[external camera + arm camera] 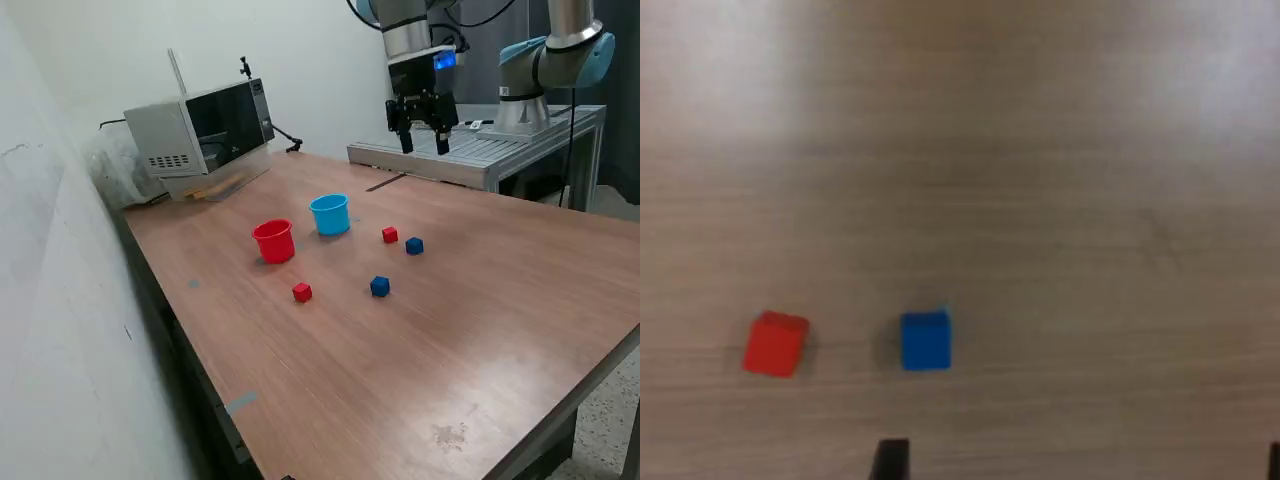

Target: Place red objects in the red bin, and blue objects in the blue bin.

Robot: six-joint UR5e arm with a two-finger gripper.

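Wood-grain laminate is covering the bench [480, 330], and all four cubes are lying loose on it, none yet in a cup. The red cup [273, 241] and the light blue cup [330, 214] are standing upright just beside each other toward the bench's far side, with a grey box-like appliance [200, 135] sitting at the far corner behind them. One red cube [389, 235] and one dark blue cube [414, 245] are lying near each other, apart, beside the blue cup; a second red cube [302, 292] is resting nearer the front, before the red cup, and a second blue cube [379, 287] is sitting between the two groups.

Nothing is being held: the gripper [422, 132] is hanging high above the far edge, fingers spread wide and empty. The wrist view is showing a red cube [775, 343] and a blue cube [926, 340] side by side, not touching.

By my judgement the sorting is only beginning, and the arm is choosing a first cube. Next, it needs to centre over one cube, descend with its fingers straddling it without nudging the neighbour, and close.
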